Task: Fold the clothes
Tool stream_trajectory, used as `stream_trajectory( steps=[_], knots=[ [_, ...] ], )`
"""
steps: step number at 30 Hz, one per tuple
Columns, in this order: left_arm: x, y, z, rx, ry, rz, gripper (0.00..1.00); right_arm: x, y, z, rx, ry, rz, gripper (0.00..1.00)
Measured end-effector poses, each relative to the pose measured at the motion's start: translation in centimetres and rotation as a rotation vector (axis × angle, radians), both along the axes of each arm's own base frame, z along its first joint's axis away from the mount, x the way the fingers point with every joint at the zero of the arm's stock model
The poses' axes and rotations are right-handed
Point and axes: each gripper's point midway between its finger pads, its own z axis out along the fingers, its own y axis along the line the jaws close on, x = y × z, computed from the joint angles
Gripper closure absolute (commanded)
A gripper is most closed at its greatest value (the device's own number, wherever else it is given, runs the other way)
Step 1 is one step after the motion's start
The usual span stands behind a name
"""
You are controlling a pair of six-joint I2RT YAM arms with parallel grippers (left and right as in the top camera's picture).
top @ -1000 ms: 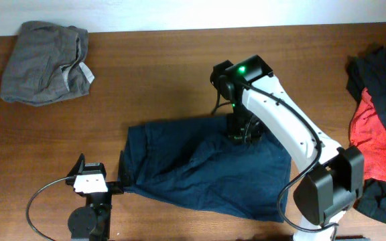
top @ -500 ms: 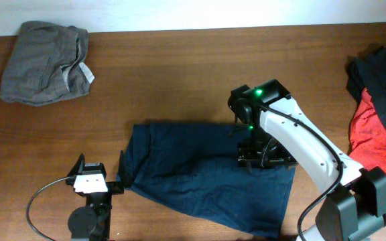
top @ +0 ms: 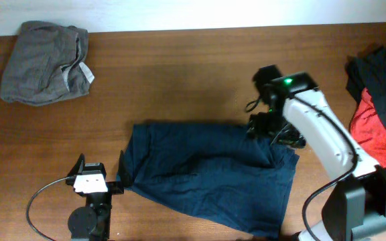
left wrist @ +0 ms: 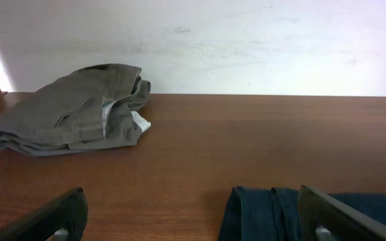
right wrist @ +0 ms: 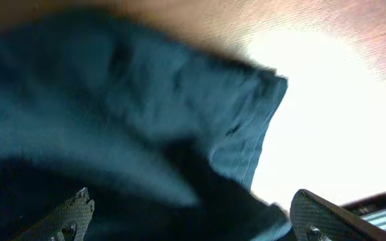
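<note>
The large navy garment (top: 206, 181) of the clothes lies spread and wrinkled on the table's middle; its left edge shows in the left wrist view (left wrist: 260, 214). My right gripper (top: 273, 132) hovers over its upper right corner, open. In the blurred right wrist view, navy cloth (right wrist: 112, 114) fills the space below the parted jaws of the right gripper (right wrist: 196, 221), with nothing clamped. My left gripper (top: 100, 164) rests open at the garment's left edge; its fingers (left wrist: 59, 217) stand wide apart over bare wood.
A folded grey-olive garment (top: 44, 62) lies at the back left, also seen in the left wrist view (left wrist: 79, 110). A red garment (top: 372, 134) and black ones (top: 380, 73) are piled at the right edge. A pale wall (left wrist: 246, 40) runs behind the table.
My right gripper has opened and let go of the navy garment, then moved right. The garment's upper right part has been drawn out to the right and lies flatter. The left arm is still.
</note>
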Motion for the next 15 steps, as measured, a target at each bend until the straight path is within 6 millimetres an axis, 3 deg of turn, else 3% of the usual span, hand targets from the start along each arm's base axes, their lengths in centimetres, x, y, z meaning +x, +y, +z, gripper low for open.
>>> stream_trajectory(
  steps=[7, 15],
  knots=[
    [0.0, 0.0, 0.0, 0.000, 0.000, 0.000, 0.01, 2.9, -4.4, -0.1, 0.015, -0.099, -0.159, 0.01],
    [0.0, 0.0, 0.0, 0.000, 0.000, 0.000, 0.01, 4.1, -6.8, 0.0, 0.017, -0.146, -0.235, 0.01]
  ],
)
